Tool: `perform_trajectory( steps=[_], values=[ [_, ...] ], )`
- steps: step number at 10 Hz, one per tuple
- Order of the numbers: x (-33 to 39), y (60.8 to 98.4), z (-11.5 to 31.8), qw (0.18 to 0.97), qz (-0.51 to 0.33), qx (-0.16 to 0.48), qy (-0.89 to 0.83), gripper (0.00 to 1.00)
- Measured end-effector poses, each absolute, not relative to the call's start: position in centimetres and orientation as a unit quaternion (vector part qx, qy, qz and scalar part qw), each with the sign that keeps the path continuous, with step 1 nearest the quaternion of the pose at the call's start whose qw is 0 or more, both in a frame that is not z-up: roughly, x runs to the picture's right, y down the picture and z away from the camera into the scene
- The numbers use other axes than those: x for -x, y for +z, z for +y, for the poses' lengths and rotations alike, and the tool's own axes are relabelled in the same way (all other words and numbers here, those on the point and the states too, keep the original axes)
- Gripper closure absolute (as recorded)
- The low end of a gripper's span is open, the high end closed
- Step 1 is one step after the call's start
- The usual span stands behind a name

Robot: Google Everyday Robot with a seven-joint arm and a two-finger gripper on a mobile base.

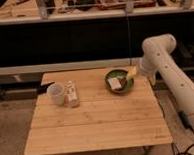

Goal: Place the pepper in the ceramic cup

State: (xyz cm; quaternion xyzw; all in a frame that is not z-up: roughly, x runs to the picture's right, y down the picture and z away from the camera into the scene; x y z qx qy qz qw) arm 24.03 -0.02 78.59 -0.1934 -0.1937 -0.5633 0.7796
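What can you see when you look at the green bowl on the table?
The bowl is round, dark green and fairly shallow; what it is made of is hard to tell. It stands upright on the far right part of the wooden table. Inside lie a pale cream block and the small red pepper. The robot's end effector hangs by its right rim; whether they touch is unclear.

Robotics lab: cluttered workbenches [15,10] behind, speckled floor [13,125], low wooden table [94,125], robot arm [177,84], jaws beside green bowl [107,77].
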Motion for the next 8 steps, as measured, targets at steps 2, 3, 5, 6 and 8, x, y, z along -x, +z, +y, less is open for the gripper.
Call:
perform_trajectory(
  steps=[2,3,5,6,8],
  values=[
    [-23.3,79.0,-1.2,0.783,-0.196,0.2,-0.555,0.2],
    [-23.2,79.0,-1.2,0.783,-0.197,0.199,-0.555,0.2],
    [-23.5,78.9,-1.2,0.784,-0.196,0.2,-0.554,0.2],
    [-23.1,79.0,-1.2,0.784,-0.199,0.196,-0.555,0.2],
    [-19.8,80.5,-1.4,0.783,-0.235,0.153,-0.556,0.2]
  ],
)
